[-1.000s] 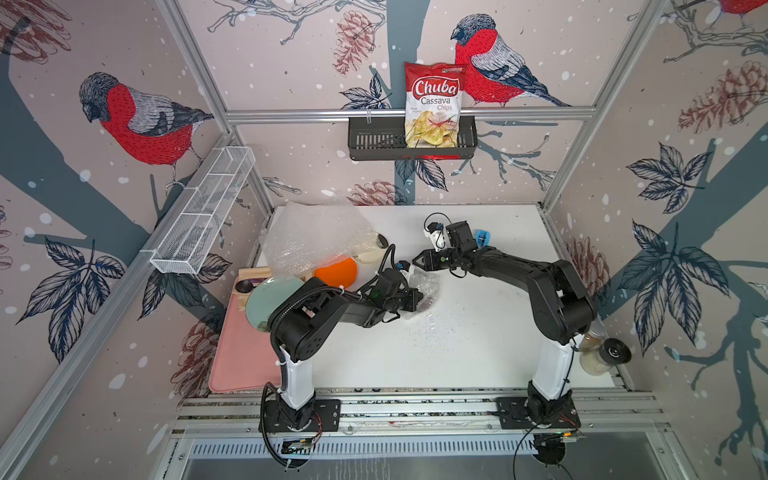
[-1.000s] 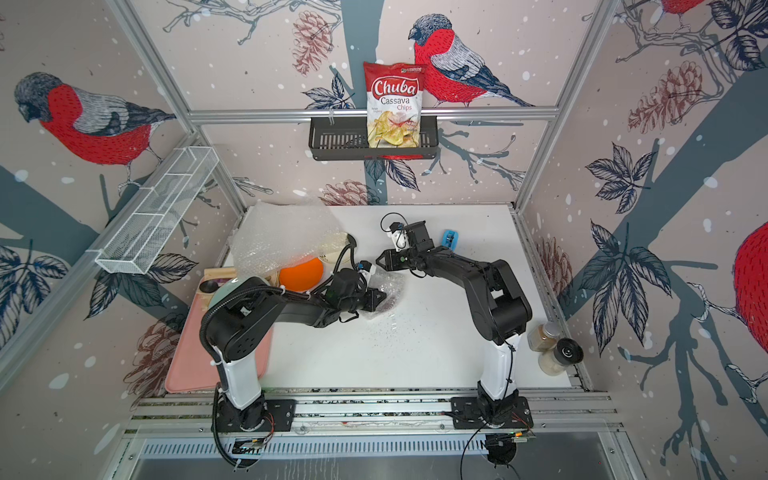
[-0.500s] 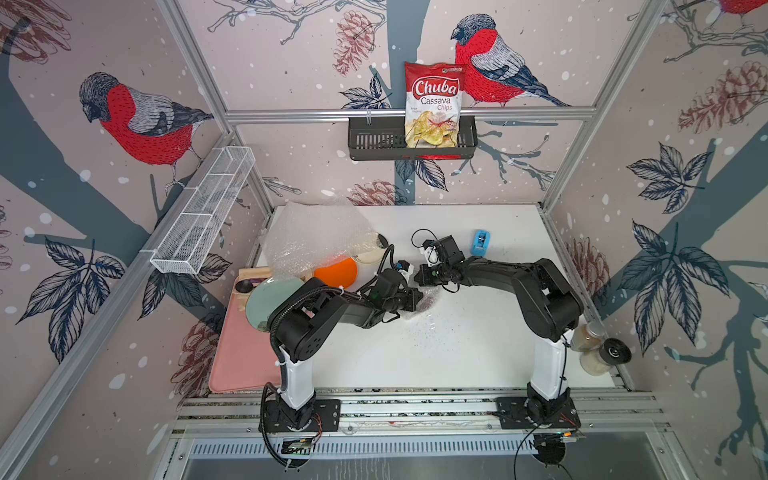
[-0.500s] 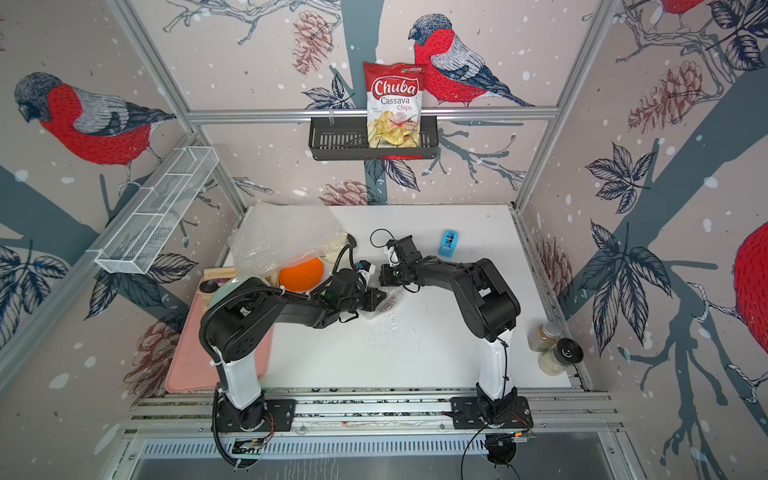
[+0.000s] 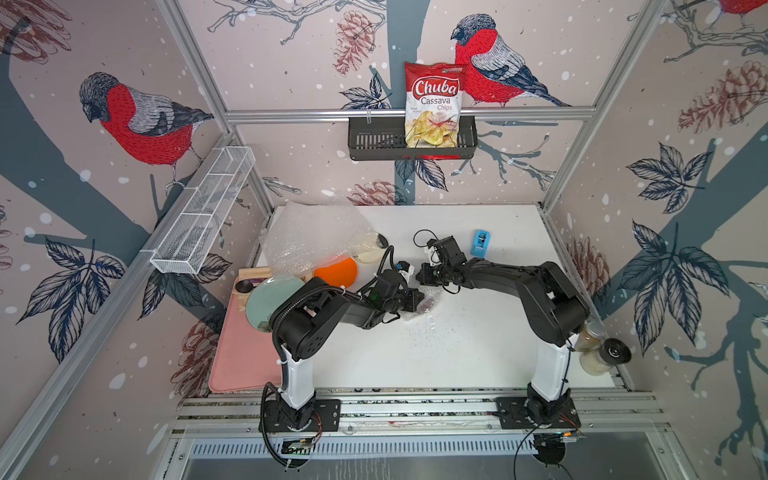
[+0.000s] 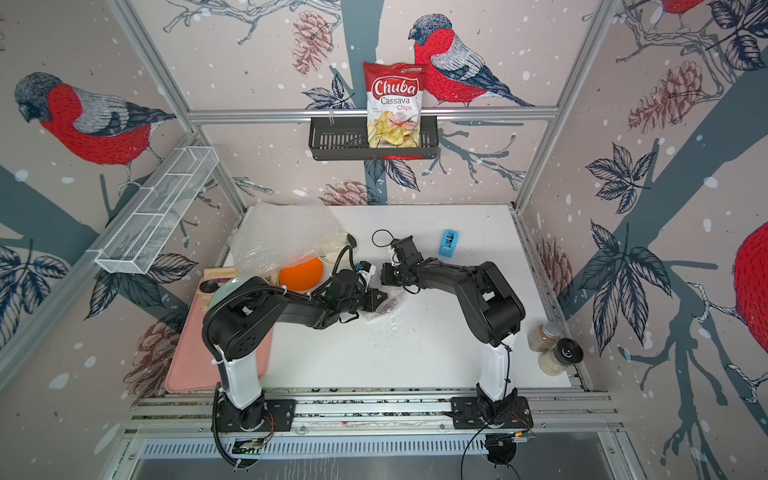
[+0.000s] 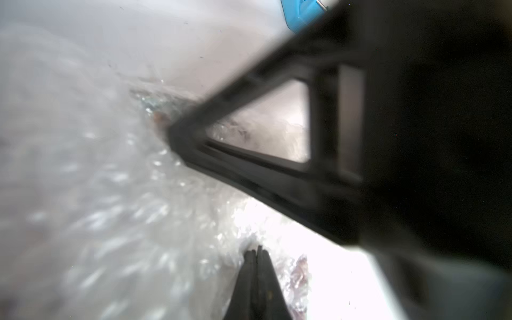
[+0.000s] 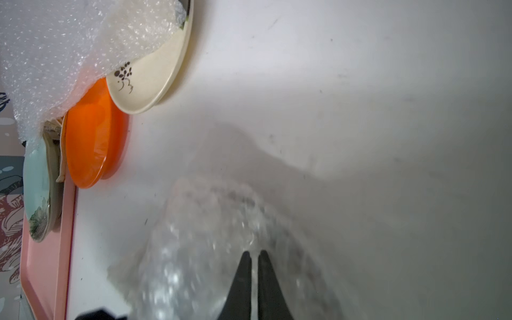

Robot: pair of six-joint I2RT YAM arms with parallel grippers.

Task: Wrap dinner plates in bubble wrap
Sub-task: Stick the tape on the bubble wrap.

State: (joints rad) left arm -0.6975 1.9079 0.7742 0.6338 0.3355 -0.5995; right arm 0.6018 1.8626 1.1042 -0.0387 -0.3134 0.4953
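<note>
White desk (image 5: 457,357), arms meeting mid-way. Right arm (image 5: 519,278) had swung in from the blue tape holder (image 5: 481,242); right jaws had closed & pinched bubble wrap (image 8: 199,249) over the dark red plate (image 5: 431,300), so fold prob underway. Left jaws pressed together; gripping wrap or not, can't tell. Orange plate (image 5: 336,272) & cream plate (image 5: 368,254) unwrapped, part under spare sheet (image 5: 316,237). Red plate mostly hidden.
</note>
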